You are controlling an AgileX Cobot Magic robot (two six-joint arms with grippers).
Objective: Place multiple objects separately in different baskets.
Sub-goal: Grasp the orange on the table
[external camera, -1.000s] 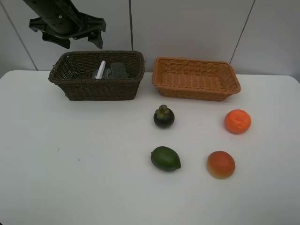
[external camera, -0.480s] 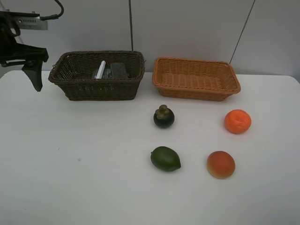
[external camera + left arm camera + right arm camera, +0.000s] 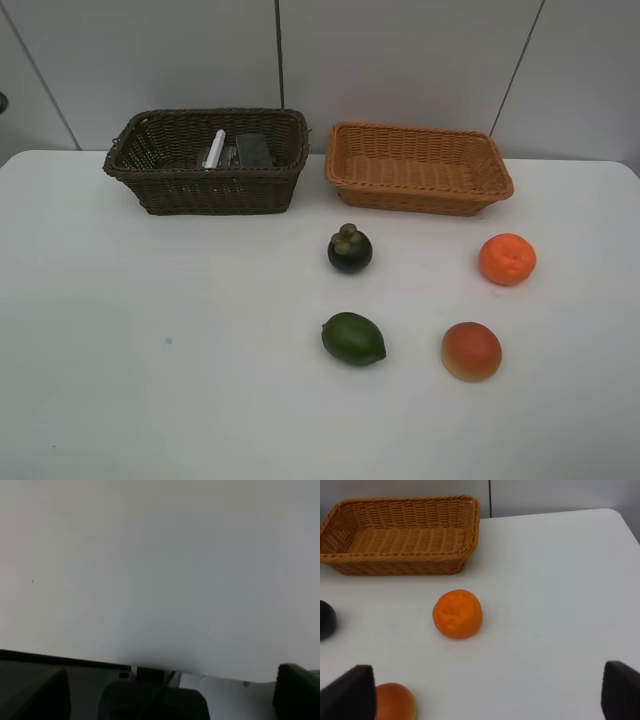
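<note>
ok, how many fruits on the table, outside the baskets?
4: mangosteen centre, orange right of it, green fruit in front of the mangosteen, red-orange fruit front right. Dark basket floor partly hidden.

Left arm has left the overhead view. One second ago it hung above the far-left corner of the dark brown basket [image 3: 210,192], fingers spread. Half a second ago it had swung out past the basket to the far left edge of the table [image 3: 150,340], fingers pointing down. Now the left gripper [image 3: 163,694] shows only in its own wrist view: jaws wide apart, nothing between them, bare white tabletop ahead.
</note>
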